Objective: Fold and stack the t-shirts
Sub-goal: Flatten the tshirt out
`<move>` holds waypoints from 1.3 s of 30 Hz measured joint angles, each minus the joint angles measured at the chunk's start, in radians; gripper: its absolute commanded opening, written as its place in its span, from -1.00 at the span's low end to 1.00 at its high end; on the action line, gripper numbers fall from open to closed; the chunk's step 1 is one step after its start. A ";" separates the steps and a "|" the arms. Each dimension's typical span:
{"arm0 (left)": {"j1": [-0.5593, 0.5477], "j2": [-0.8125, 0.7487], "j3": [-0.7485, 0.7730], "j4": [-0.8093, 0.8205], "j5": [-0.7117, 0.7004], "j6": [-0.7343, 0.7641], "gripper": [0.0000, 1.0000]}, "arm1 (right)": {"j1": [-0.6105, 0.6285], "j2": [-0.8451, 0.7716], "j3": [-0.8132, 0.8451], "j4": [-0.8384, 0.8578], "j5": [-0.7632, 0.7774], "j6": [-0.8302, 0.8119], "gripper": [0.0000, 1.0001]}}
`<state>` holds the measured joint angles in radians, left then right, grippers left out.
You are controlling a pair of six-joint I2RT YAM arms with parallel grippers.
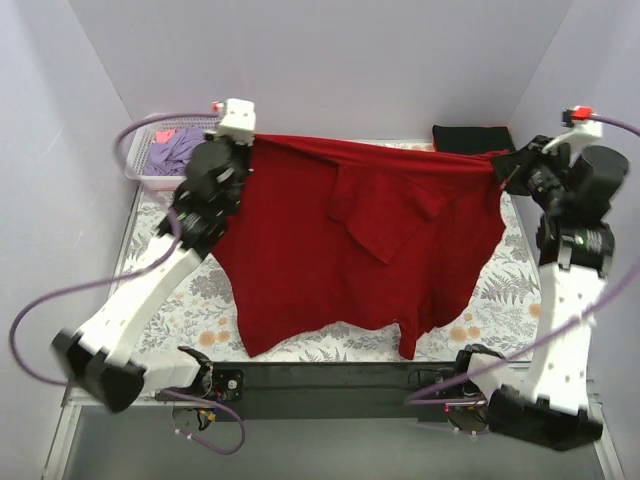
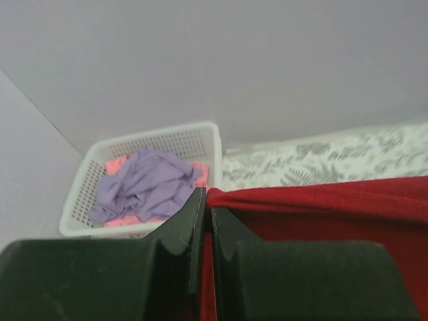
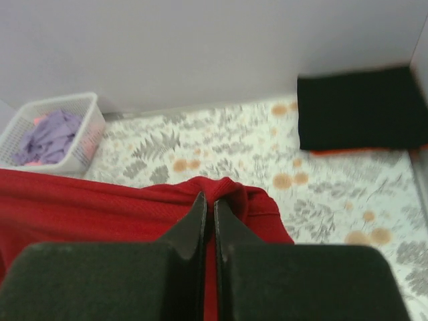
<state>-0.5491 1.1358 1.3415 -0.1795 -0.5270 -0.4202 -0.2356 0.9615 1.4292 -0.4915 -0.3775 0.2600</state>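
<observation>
Top external, left claw [image 1: 250,140], right claw [image 1: 503,166], both pinched tight on deep-red t-shirt [image 1: 330,260], stretched between them

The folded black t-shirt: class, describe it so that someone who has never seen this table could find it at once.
Start at the floral table cloth and go to its far right corner. There lies the black t-shirt, folded flat on an orange-red one. It is the only black garment in sight.

Deep-red tee [image 1: 330,250]. Black tee [image 3: 358,110]. Orange-red tee [image 3: 354,152]. Lavender tee [image 2: 144,184]. Pink tee [image 2: 115,164]. White lattice basket [image 2: 212,144]. Counter cloth [image 3: 234,150]: white, with grey fern leaves and orange blooms.
</observation>
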 measured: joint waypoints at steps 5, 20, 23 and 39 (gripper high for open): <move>0.081 0.400 -0.020 0.119 0.036 -0.025 -0.76 | 0.000 0.257 -0.183 0.073 0.003 0.029 -0.74; 0.167 0.838 0.198 0.076 0.108 -0.347 0.32 | 0.061 0.516 -0.179 0.169 0.193 0.025 0.35; 0.157 0.645 0.064 0.035 0.159 -0.439 0.31 | 0.100 0.423 -0.265 0.186 0.195 0.010 0.32; 0.069 0.393 -0.531 -0.161 0.329 -0.805 -0.89 | 0.459 0.392 -0.648 0.182 0.277 -0.040 0.25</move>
<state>-0.4797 1.5288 0.8104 -0.3405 -0.1982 -1.2247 0.2234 1.3537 0.7811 -0.3096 -0.1009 0.2203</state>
